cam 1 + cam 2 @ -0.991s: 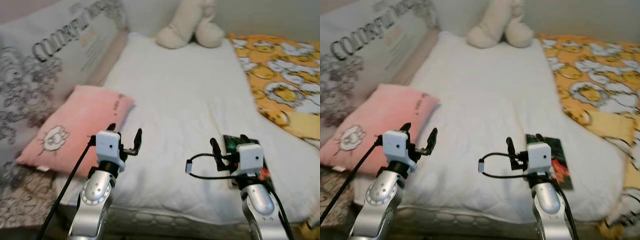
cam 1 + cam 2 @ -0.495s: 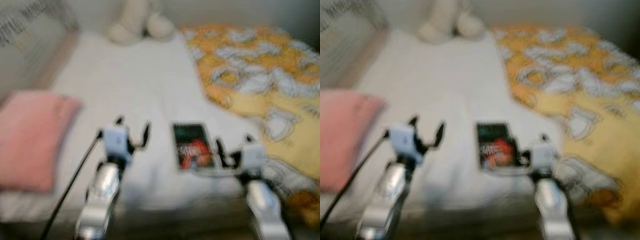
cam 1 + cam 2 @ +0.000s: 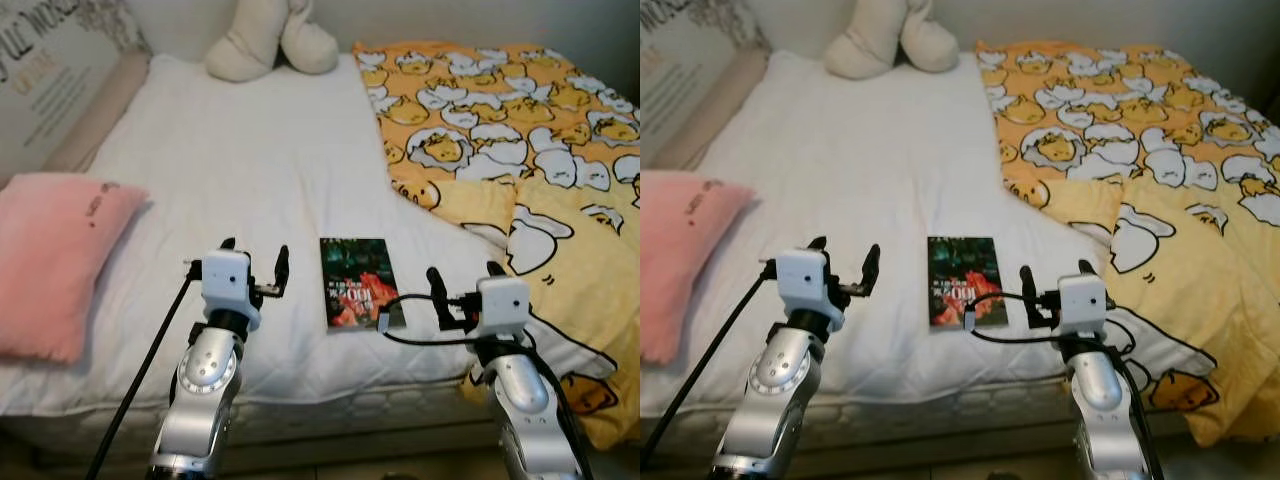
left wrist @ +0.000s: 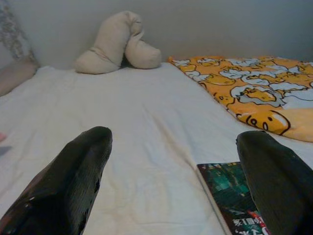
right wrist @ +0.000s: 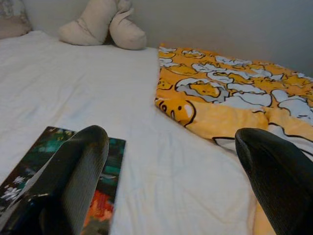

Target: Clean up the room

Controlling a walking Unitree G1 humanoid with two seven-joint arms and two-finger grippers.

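Left claw wide, empty | right claw wide, empty | book flat on bed, between them

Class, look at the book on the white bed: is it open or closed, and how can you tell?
Closed. The book lies flat on the white sheet with only its dark illustrated cover showing, no spread pages, between both open grippers.

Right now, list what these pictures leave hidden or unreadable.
- Book: cover print too small to read in the eye views; near corner hidden by the right gripper's cable.
- Pink pillow: cut off by the left eye view's edge.
- Duck blanket: runs past the right edge.
- Left gripper: open, holding nothing.
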